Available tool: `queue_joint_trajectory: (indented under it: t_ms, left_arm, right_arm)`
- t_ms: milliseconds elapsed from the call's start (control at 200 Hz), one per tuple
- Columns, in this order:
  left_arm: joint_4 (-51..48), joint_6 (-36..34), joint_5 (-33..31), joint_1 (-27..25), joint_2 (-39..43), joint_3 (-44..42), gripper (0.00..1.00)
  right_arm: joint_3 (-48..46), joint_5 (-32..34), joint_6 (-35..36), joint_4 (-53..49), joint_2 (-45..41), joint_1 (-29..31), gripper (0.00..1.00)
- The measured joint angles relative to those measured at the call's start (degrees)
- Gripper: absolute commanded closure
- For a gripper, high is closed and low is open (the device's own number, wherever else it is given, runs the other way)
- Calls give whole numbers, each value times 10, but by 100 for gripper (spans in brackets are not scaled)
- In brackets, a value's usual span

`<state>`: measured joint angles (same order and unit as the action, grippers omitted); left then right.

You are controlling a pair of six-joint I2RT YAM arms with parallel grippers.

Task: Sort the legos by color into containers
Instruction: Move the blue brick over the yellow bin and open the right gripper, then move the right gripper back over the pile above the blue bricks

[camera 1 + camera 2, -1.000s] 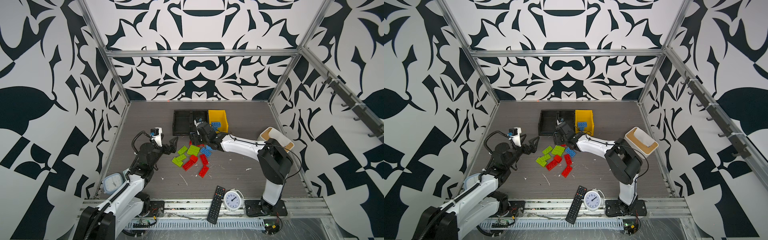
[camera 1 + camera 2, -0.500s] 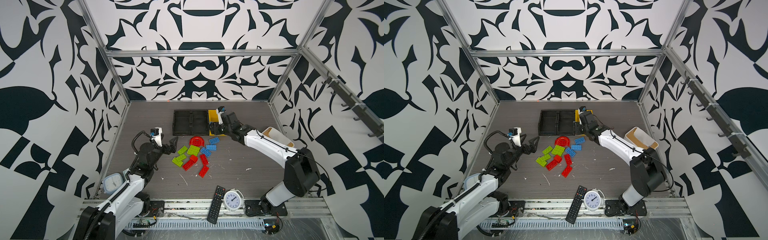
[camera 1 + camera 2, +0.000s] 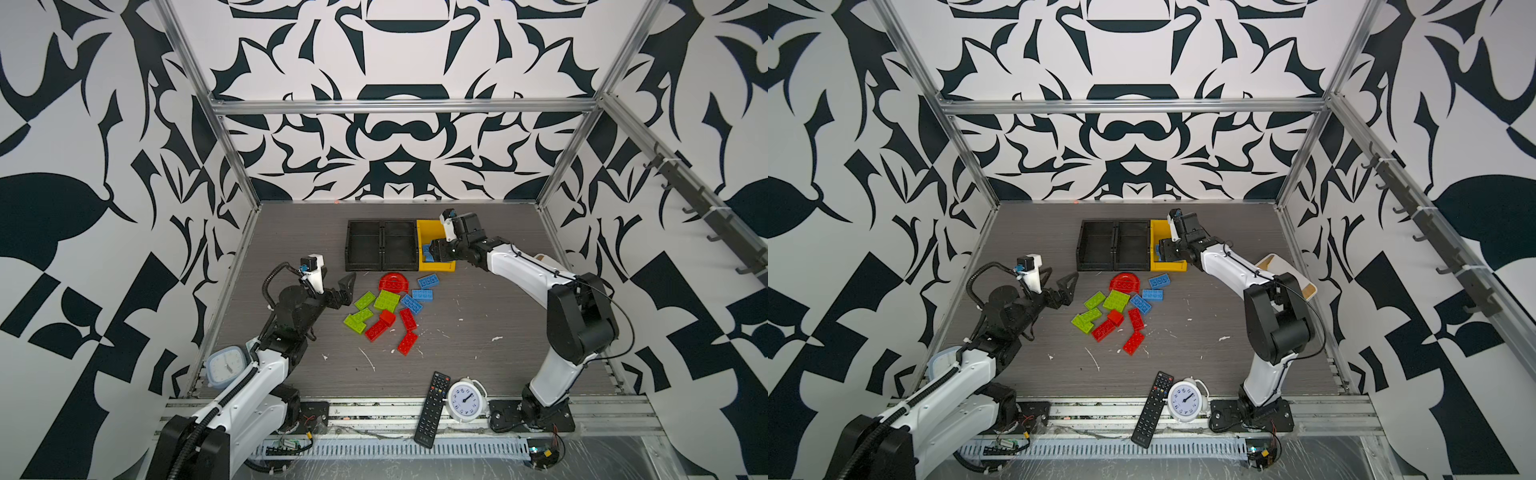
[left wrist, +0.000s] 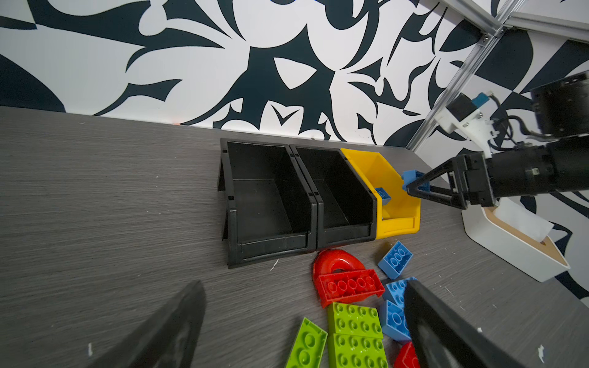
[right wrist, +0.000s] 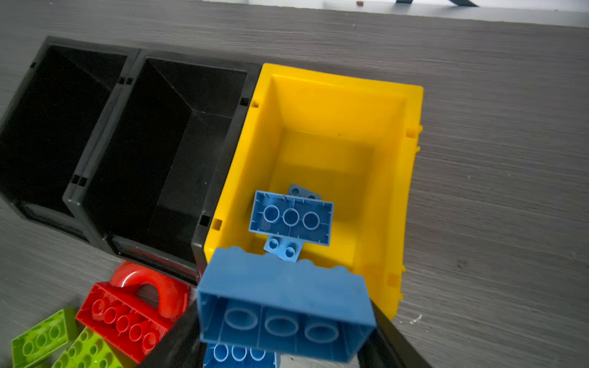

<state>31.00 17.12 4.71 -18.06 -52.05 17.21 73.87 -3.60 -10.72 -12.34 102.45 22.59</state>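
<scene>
My right gripper (image 5: 283, 321) is shut on a blue brick (image 5: 283, 302) and holds it above the front part of the yellow bin (image 5: 411, 191). Both top views show this gripper (image 3: 433, 251) (image 3: 1163, 249) over the bin (image 3: 428, 230). Two blue legos (image 5: 290, 216) lie inside the bin. The two joined black trays (image 3: 381, 245) hold nothing. On the table in front of them lies a pile: a red half-round piece (image 3: 393, 281), green bricks (image 3: 386, 300), blue bricks (image 3: 428, 281) and red bricks (image 3: 407, 343). My left gripper (image 3: 345, 289) (image 4: 304, 286) stands open just left of the pile, holding nothing.
A white box with a tan rim (image 3: 1304, 286) (image 4: 516, 242) sits right of the bin, partly behind my right arm. A black remote (image 3: 432, 403) and a white alarm clock (image 3: 465, 399) lie at the front edge. A pale blue clock (image 3: 226, 365) is at the front left.
My right gripper has carried the blue brick from the far edge of the pile rightward to over the yellow bin, uncovering the red half-round piece. The left arm has not moved.
</scene>
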Motion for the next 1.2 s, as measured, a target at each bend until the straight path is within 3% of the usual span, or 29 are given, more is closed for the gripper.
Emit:
queue_joint_trajectory:
  t_ms: [215,495,710,915,1200]
  left_arm:
    - [0,0,-3,0,3,0,1]
    - [0,0,-4,0,3,0,0]
    - [0,0,-5,0,3,0,1]
    - [0,0,-5,0,3,0,1]
    - [0,0,-5,0,3,0,1]
  right_arm:
    - [18,-3,3,1,27,-2,34]
    - [38,0,4,-1,47,-5,16]
    - [47,2,3,-3,48,-5,13]
    - [20,-3,1,-5,23,-5,21]
    - [-114,-5,-11,-39,-153,44,40]
